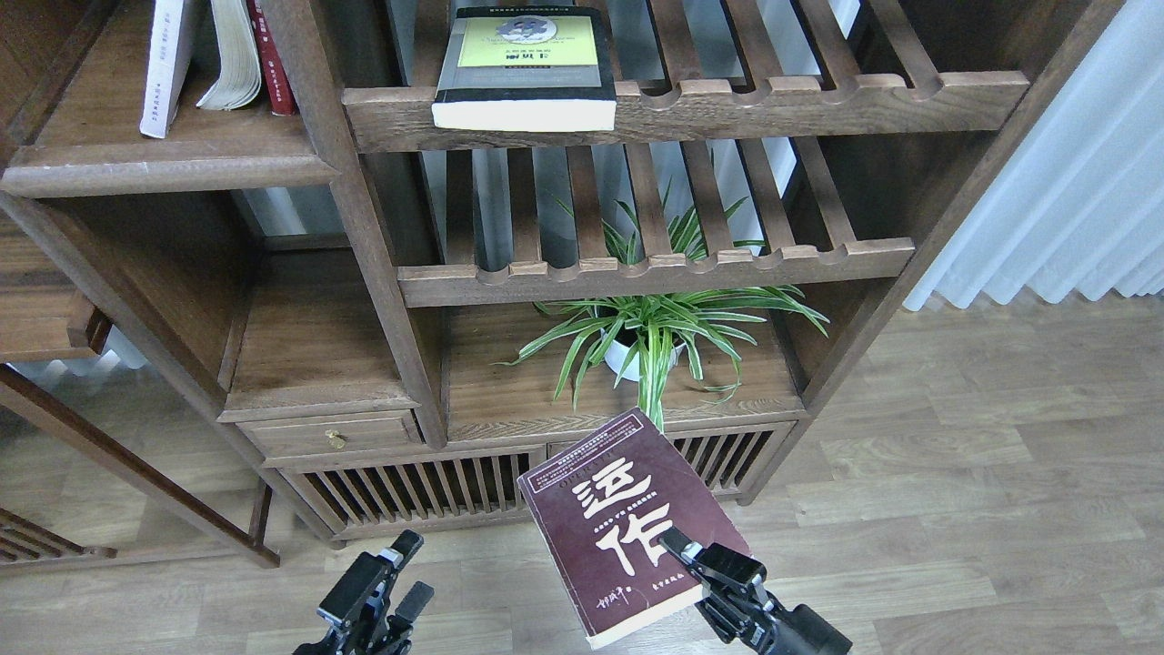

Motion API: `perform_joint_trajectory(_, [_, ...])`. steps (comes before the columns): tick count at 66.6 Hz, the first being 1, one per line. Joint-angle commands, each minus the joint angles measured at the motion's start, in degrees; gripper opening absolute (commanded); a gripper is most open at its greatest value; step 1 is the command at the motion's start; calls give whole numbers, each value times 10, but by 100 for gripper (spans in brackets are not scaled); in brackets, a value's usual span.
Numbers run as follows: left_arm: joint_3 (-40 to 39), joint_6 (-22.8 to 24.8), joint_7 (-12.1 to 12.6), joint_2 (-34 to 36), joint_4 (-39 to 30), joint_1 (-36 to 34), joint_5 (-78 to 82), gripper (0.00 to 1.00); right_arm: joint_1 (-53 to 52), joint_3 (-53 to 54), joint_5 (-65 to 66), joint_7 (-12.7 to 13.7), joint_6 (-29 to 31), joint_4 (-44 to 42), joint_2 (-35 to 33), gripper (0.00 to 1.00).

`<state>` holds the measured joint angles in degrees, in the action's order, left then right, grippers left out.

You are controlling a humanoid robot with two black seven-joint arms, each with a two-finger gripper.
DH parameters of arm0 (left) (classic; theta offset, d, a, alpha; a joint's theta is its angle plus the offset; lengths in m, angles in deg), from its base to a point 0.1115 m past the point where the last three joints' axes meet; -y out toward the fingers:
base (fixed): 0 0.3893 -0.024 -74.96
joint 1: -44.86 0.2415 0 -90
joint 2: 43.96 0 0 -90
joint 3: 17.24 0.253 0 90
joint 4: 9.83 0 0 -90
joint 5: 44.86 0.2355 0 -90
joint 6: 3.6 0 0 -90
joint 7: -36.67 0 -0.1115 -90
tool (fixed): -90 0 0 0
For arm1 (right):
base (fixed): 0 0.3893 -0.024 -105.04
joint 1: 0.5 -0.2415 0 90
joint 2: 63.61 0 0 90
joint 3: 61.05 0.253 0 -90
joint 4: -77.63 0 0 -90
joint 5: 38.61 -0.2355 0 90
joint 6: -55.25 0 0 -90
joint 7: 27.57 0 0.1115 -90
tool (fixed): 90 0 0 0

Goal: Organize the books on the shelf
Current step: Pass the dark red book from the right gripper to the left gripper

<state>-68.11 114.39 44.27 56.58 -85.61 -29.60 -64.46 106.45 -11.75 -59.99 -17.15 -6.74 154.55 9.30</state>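
My right gripper (684, 551) is shut on the lower right corner of the maroon book (618, 523) with big cream characters. It holds the book cover-up, low in front of the cabinet doors. My left gripper (400, 582) is open and empty at the bottom edge, left of the book. The thick yellow-green and black book (527, 68) lies flat on the upper slatted rack. The pale lavender-white book (164, 68) stands on the solid dark shelf (164, 168) at the upper left.
A book with fanned cream pages (232, 55) and a thin red-spined book (271, 59) stand beside the lavender one. A potted spider plant (650, 332) sits under the lower slatted rack (655, 268). A white curtain (1073, 182) hangs at right.
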Motion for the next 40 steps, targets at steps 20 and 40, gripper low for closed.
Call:
perform_joint_trajectory(20, [34,0,0,-11,23,0,0,96,24,-47,47,0,0,2,62,2])
perform_joint_trajectory(40, [49,0,-19,-19,39,-7,-1,85,51,-60,85,4,0,2,90,2])
